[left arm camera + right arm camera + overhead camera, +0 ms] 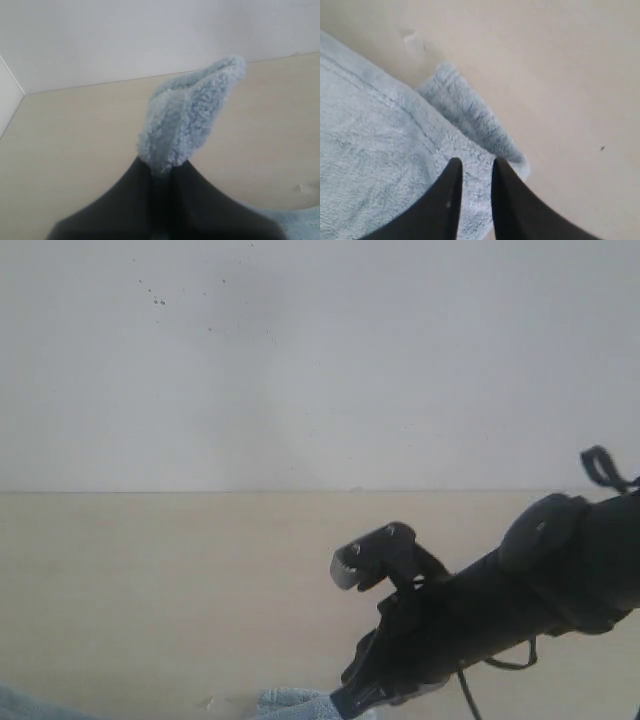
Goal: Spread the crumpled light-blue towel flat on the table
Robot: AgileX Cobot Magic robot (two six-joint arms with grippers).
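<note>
Blue fluffy towel (190, 115) is the whole story here, so going left to right. The left gripper (162, 172) is pressed tight together on a fold of it. That pinched bit stands up out of the fingertips like a little peak, clear of the table (75, 140). More of the cloth lies flat on the surface off to one side of that arm.

In the outside camera you barely see the towel, just pale scraps along the bottom edge. One is in the left corner and one is right by the tip of the black right arm (500, 590). The rest of the tabletop up to the wall (300, 360) is bare.

Over on the right, the right gripper (476, 162) has its fingers only a sliver apart. I don't see any cloth caught between them. It sits right over the hem, next to where a flap is doubled over on the main sheet. The hem runs diagonally away from the fingertips, with the bulk of the cloth on one side and bare table on the other.

My guess is the next bit hinges on that flap. The right arm is far nearer to it, practically on top, while the left already has its own piece. So the right needs to close on the hem, then pull away from the left along the towel's length.
</note>
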